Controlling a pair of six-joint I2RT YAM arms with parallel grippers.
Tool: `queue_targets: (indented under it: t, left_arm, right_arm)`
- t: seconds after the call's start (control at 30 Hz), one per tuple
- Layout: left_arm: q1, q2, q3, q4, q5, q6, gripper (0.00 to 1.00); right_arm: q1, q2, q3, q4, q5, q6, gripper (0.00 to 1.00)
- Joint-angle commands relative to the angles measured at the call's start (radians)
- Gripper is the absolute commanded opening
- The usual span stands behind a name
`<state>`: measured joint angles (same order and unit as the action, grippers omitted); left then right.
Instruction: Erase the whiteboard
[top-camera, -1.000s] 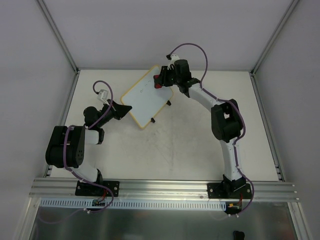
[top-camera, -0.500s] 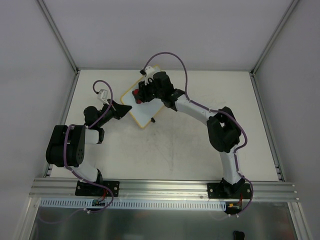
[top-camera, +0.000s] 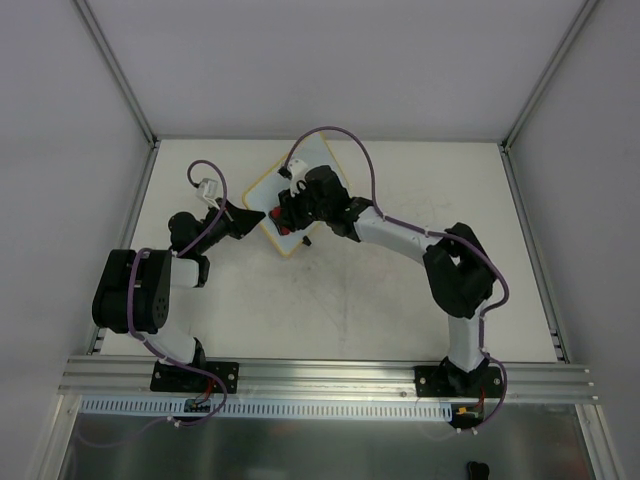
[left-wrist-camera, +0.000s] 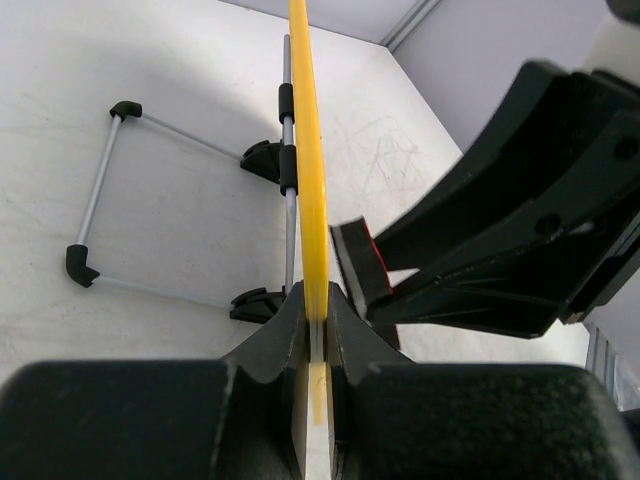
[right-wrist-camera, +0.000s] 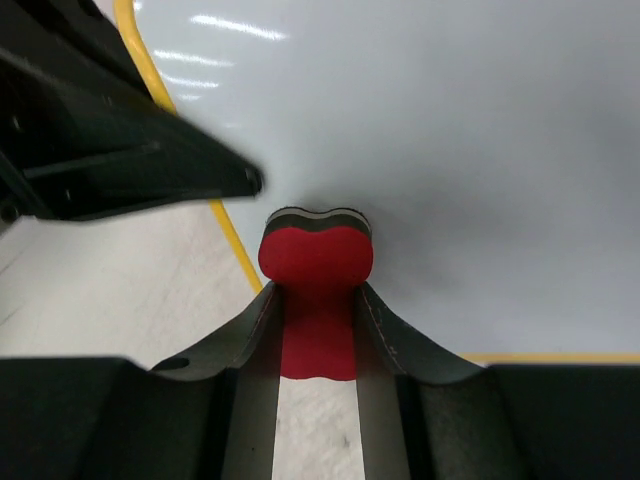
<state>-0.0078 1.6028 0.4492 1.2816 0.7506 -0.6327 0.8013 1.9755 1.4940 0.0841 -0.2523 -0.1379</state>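
Observation:
The whiteboard (top-camera: 322, 156), white with a yellow frame, stands tilted at the table's back middle. My left gripper (top-camera: 258, 214) is shut on its left edge; the left wrist view shows the yellow edge (left-wrist-camera: 310, 190) pinched between my jaws (left-wrist-camera: 317, 318). My right gripper (top-camera: 290, 222) is shut on the red bone-shaped eraser (right-wrist-camera: 316, 290). Its dark felt end presses on the white board face (right-wrist-camera: 450, 130) near the lower yellow edge (right-wrist-camera: 232, 235). No writing shows on the visible face.
The board's wire stand with black feet (left-wrist-camera: 100, 190) rests on the table behind the board. A small black foot (top-camera: 306, 240) shows by the board's front corner. Grey walls and aluminium posts (top-camera: 120, 80) enclose the table.
My right gripper has swept the eraser from the board's upper right down and left across its face to the lower left part. The left gripper has held still on the board.

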Motion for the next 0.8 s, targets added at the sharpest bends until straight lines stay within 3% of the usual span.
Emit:
queue_targets:
  t: [0.0, 0.27, 0.37, 0.6, 0.77]
  left_arm:
    - [-0.026, 0.009, 0.031, 0.223, 0.081, 0.004, 0.0]
    - [-0.021, 0.009, 0.028, 0.228, 0.078, -0.002, 0.0]
    - [-0.015, 0.002, 0.02, 0.228, 0.072, -0.005, 0.03]
    - [-0.008, -0.012, 0.005, 0.231, 0.052, -0.012, 0.11]
    - [-0.006, -0.02, -0.001, 0.231, 0.05, -0.015, 0.15]
  right_arm:
    - [-0.011, -0.168, -0.083, 0.025, 0.076, 0.04, 0.0]
    - [-0.017, -0.381, -0.349, 0.025, 0.174, 0.054, 0.0]
    - [-0.048, -0.434, -0.397, -0.052, 0.212, 0.052, 0.0]
    - [-0.175, -0.42, -0.353, -0.466, 0.311, 0.089, 0.0]
    - [-0.243, -0.423, -0.428, -0.492, 0.329, 0.101, 0.0]
